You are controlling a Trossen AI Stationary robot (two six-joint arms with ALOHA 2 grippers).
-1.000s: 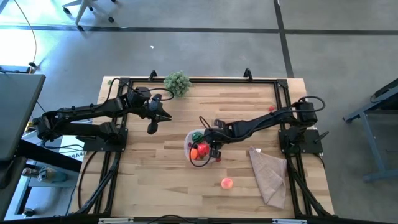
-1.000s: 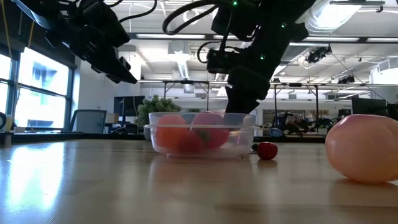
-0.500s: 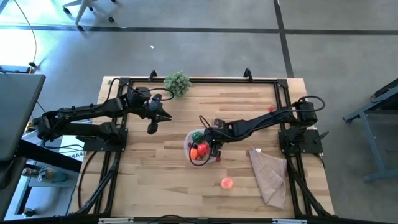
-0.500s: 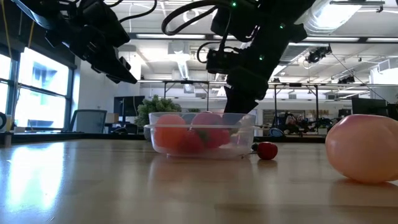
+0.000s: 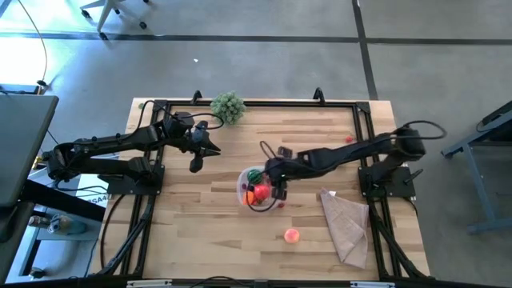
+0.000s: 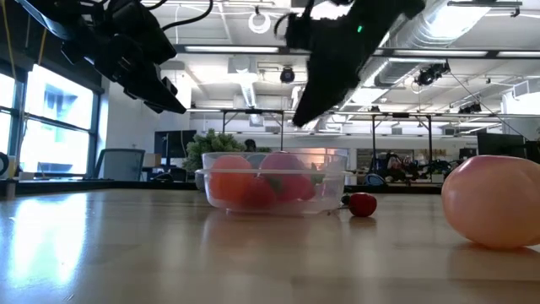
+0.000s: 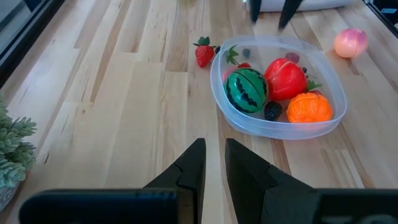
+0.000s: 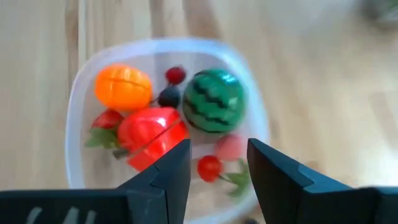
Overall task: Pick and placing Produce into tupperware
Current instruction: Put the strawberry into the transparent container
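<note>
High view, from left: the left gripper (image 5: 194, 166) hangs shut and empty, well apart from the tupperware (image 5: 242, 190). Directly above that container hovers the right gripper (image 5: 277, 190), fingers partly spread, holding nothing; watermelon (image 8: 214, 101), orange (image 8: 123, 88) and red pieces lie below it. A pink peach (image 5: 292, 235) sits nearby.

From the left wrist, the left gripper (image 7: 211, 163) has its dark fingers (image 7: 190, 168) drawn nearly together over the wooden table (image 7: 112, 99). Ahead sits the tupperware (image 7: 277, 127), holding a striped green melon (image 7: 246, 91), a red tomato (image 7: 285, 78), an orange piece (image 7: 310, 107) and a dark berry (image 7: 272, 110). A strawberry (image 7: 204, 53) lies just outside its rim. A pink peach (image 7: 351, 42) rests well apart. A grey-green plant (image 7: 13, 149) shows at the edge.
</note>
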